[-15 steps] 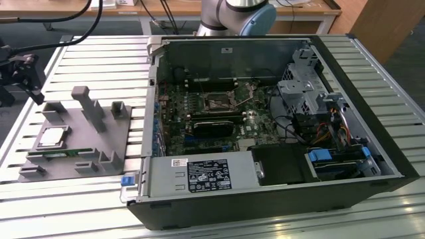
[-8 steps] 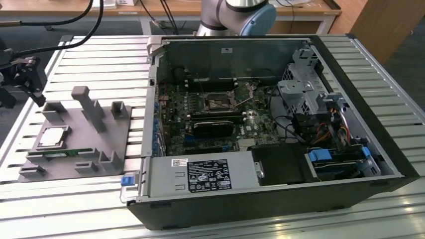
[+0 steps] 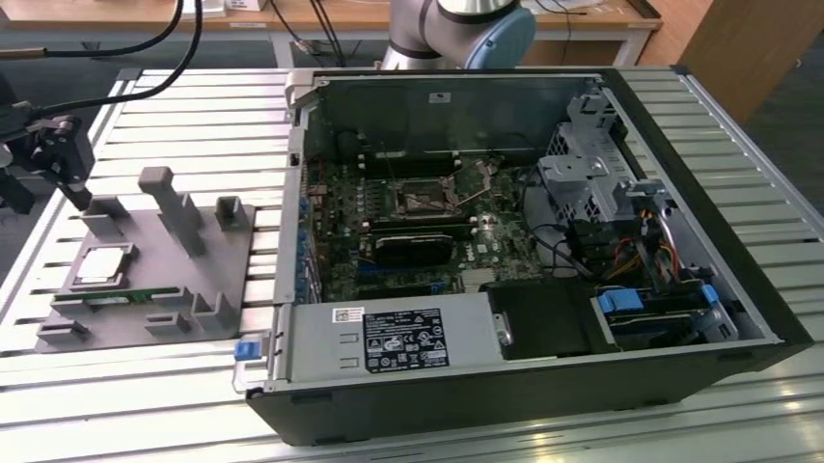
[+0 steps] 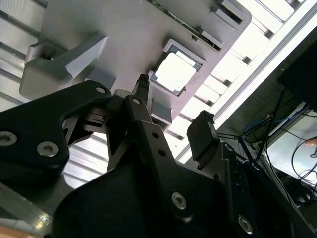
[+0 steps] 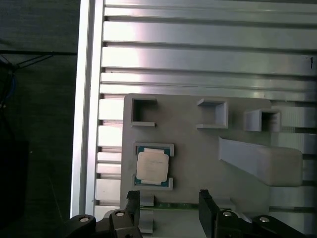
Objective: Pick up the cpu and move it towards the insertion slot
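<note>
Exterior view: high, angled down over computer case (image 3: 515,395), tray (image 3: 154,265). Both wrist views: close, past gripper (image 5: 168,195), onto same tray.

Matte black pincer (image 4: 174,99) with silver screws (image 4: 179,200); grey arm (image 3: 423,31) with a blue joint cap (image 3: 505,39).

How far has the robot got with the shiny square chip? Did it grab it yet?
Nothing looks done yet: the cpu lies in its pocket on the grey tray, not picked up. In hand: the tool hangs open near the cpu, not around it, holding nothing. Left: grabbing the cpu and carrying it toward the insertion slot inside the open computer case.
</note>
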`<state>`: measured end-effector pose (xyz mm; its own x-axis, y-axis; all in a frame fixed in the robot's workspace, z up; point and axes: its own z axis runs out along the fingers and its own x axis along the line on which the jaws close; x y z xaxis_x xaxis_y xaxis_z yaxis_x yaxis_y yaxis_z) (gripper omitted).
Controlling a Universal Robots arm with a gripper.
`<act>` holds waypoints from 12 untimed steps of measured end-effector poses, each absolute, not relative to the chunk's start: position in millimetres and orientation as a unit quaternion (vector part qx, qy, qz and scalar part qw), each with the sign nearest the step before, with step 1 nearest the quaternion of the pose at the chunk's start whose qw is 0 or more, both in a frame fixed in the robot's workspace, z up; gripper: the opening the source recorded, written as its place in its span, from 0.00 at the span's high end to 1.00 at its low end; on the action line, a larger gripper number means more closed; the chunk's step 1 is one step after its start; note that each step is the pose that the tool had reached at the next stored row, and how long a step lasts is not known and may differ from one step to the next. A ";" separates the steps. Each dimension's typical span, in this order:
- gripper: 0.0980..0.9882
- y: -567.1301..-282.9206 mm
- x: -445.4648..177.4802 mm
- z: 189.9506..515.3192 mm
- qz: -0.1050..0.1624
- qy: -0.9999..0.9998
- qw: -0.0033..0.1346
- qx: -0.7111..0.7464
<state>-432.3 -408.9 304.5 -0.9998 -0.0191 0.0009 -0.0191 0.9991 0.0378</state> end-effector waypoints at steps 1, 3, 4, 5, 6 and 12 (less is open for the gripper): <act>0.45 -409.0 -432.3 303.6 -0.019 -1.000 0.001 0.010; 0.45 -409.0 -432.4 302.1 -0.019 -1.000 0.001 0.010; 0.45 -409.0 -432.4 301.2 -0.019 -1.000 0.001 0.010; 0.45 -409.1 -432.5 300.4 -0.019 -1.000 0.001 0.010; 0.45 -409.2 -432.5 299.4 -0.019 -1.000 0.001 0.010; 0.45 -409.3 -432.7 293.1 -0.019 -1.000 0.001 0.010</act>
